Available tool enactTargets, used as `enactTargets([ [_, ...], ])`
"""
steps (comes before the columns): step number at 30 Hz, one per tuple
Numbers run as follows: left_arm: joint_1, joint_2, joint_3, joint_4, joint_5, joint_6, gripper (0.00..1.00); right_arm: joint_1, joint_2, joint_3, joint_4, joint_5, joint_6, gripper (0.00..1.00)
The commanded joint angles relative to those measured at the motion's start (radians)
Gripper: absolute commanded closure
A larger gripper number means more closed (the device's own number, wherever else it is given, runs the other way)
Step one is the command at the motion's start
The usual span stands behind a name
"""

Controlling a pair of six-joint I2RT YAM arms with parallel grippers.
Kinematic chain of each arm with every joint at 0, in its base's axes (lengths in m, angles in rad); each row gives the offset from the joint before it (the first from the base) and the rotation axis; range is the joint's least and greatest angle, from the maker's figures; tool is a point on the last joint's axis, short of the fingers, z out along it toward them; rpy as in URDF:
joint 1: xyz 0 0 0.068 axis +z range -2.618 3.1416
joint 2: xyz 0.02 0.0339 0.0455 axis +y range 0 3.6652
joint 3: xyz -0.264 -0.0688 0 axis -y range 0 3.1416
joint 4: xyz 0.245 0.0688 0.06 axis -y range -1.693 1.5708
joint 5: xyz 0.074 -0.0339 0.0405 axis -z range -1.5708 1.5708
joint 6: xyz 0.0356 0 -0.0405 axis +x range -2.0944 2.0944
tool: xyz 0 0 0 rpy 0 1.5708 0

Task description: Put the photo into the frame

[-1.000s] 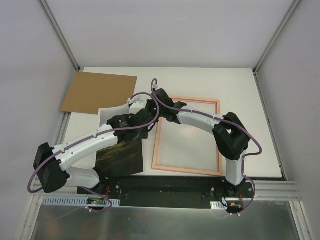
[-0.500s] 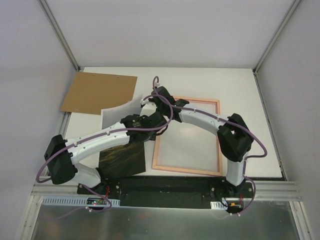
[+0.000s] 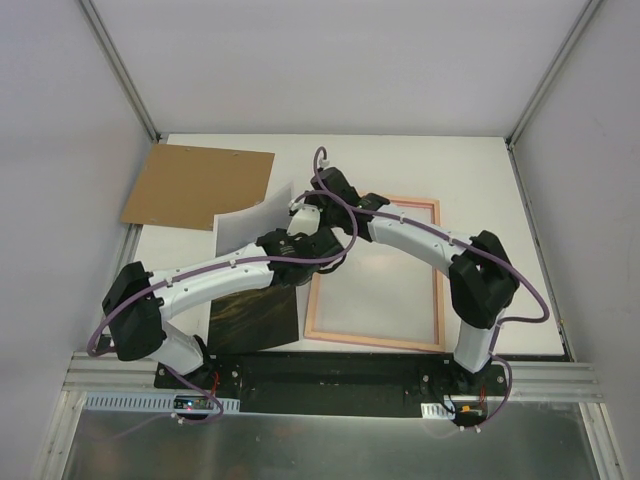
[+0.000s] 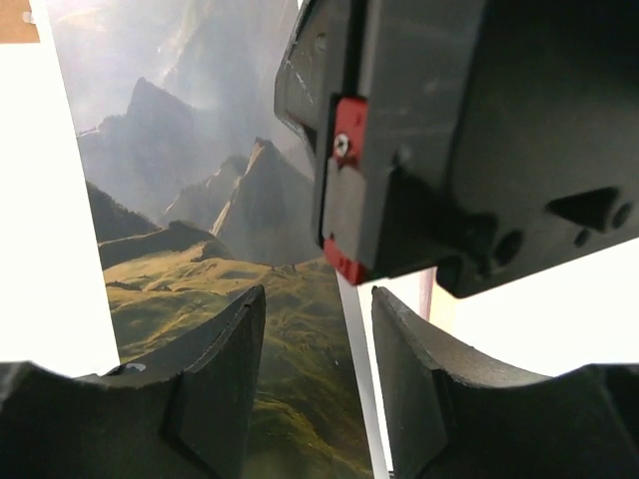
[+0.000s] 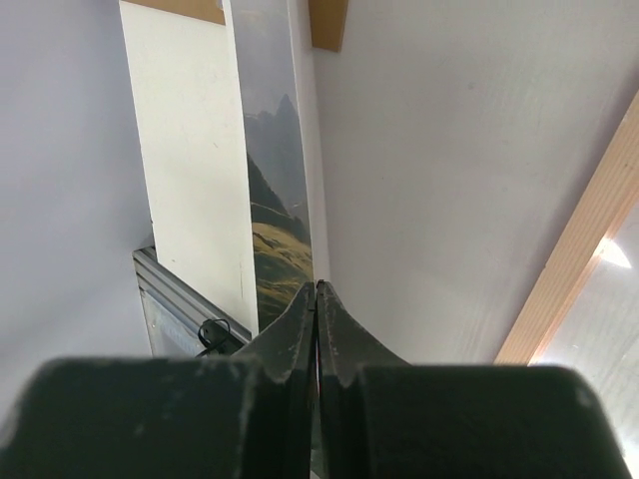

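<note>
Glossy photo (image 3: 250, 318) is sitting lower centre-left, beside the frame (image 3: 437, 270), one edge raised. The right gripper (image 5: 317, 299) is clenching that edge, the left gripper (image 4: 318, 309) is straddling it, unclenched. Risk: opposing pulls creasing or dropping the print.

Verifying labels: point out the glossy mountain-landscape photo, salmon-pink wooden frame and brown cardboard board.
glossy mountain photo (image 4: 200, 269): left wrist view, green hillside.
salmon-pink frame (image 3: 375, 342): top external view, near rail.
brown cardboard board (image 3: 195, 187): top external view, centre.
</note>
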Motion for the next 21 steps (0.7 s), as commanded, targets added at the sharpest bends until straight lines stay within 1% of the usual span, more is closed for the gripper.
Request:
enactTargets([
  [1, -0.015, 0.033, 0.023, -0.032, -0.023, -0.017, 0.56, -0.001, -0.089, 0.003, 0.004, 0.005, -0.020, 0.99],
  [4, -0.024, 0.039, 0.029, -0.034, -0.032, -0.021, 0.63, -0.004, -0.103, -0.007, 0.004, 0.004, -0.021, 0.99],
  [6, -0.028, 0.036, 0.039, -0.035, -0.043, -0.018, 0.72, -0.003, -0.112, -0.018, 0.004, 0.002, -0.024, 0.99],
  [10, -0.028, 0.021, 0.071, -0.066, -0.083, -0.009, 1.00, -0.015, -0.145, -0.032, 0.006, 0.002, -0.040, 0.99],
  [11, -0.028, 0.014, 0.077, -0.077, -0.096, -0.012, 1.00, -0.023, -0.158, -0.030, -0.003, 0.005, -0.050, 0.99],
  [12, -0.029, 0.003, 0.080, -0.091, -0.110, -0.017, 1.00, -0.032, -0.174, -0.024, -0.014, 0.008, -0.062, 0.96],
  [13, -0.029, -0.011, 0.083, -0.101, -0.123, -0.017, 1.00, -0.044, -0.192, -0.018, -0.031, 0.014, -0.075, 0.85],
  [14, -0.028, -0.025, 0.091, -0.104, -0.130, -0.011, 1.00, -0.058, -0.209, -0.011, -0.051, 0.019, -0.092, 0.69],
  [15, -0.028, -0.037, 0.103, -0.104, -0.133, 0.006, 1.00, -0.067, -0.233, -0.004, -0.068, 0.028, -0.108, 0.48],
  [17, -0.028, -0.057, 0.155, -0.104, -0.133, 0.057, 1.00, -0.088, -0.296, -0.004, -0.103, 0.057, -0.150, 0.18],
  [18, -0.028, -0.060, 0.193, -0.107, -0.133, 0.083, 1.00, -0.104, -0.338, -0.010, -0.121, 0.075, -0.165, 0.13],
  [21, -0.029, -0.063, 0.314, -0.104, -0.104, 0.158, 1.00, -0.171, -0.521, -0.073, -0.166, 0.161, -0.207, 0.10],
])
